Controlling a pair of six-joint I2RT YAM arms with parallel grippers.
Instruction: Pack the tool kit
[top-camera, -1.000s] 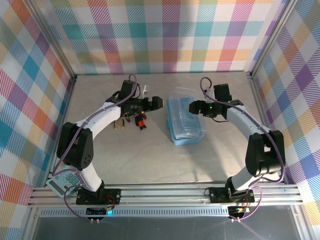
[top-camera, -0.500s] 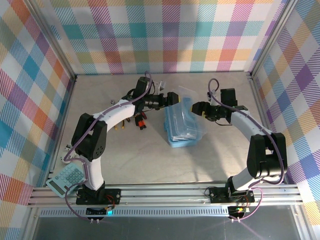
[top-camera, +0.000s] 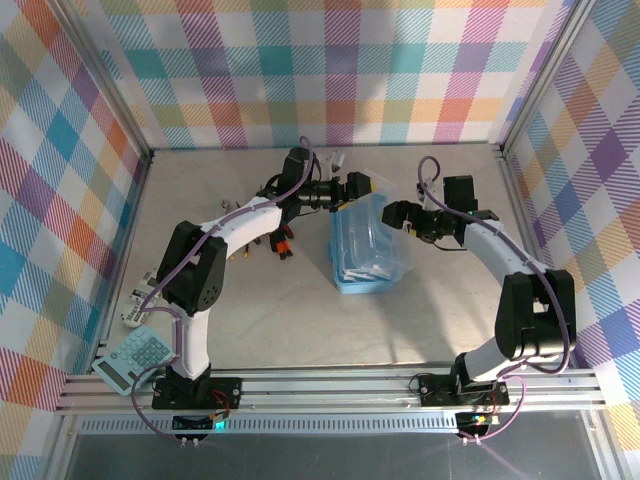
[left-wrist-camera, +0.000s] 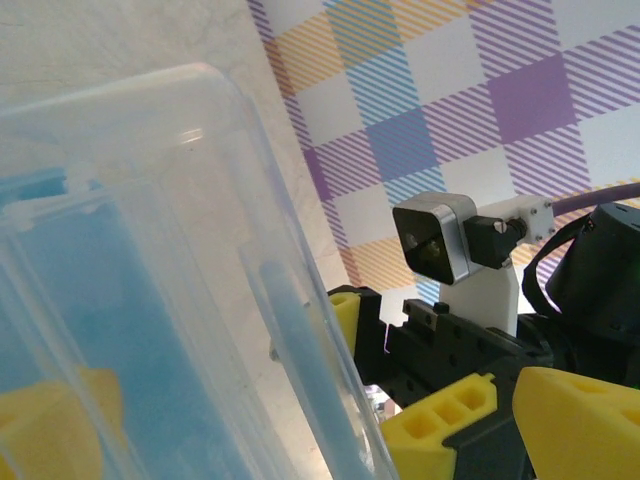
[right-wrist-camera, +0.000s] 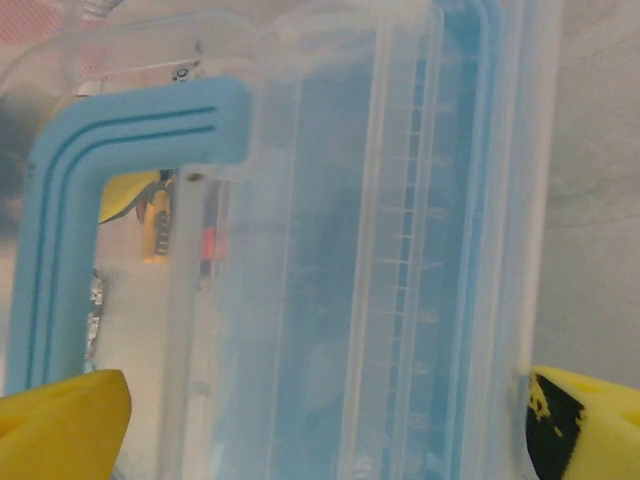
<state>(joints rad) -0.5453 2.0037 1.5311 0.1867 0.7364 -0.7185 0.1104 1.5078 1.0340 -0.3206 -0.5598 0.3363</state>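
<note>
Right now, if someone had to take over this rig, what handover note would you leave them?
The case sits mid-table, and its clear lid looks partly raised.
The left gripper is open, straddling the lid's edge.
The right gripper is open, with its fingers either side of the blue handle end.
The tools lie loose on the table left of the case.
Done: no tools visibly packed.
Left: open the lid fully, load the tools, close it.

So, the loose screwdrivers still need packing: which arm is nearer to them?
Left. The left arm runs right past the screwdrivers, with the left gripper at the case. The right gripper is beyond the case, on its far side.
</note>
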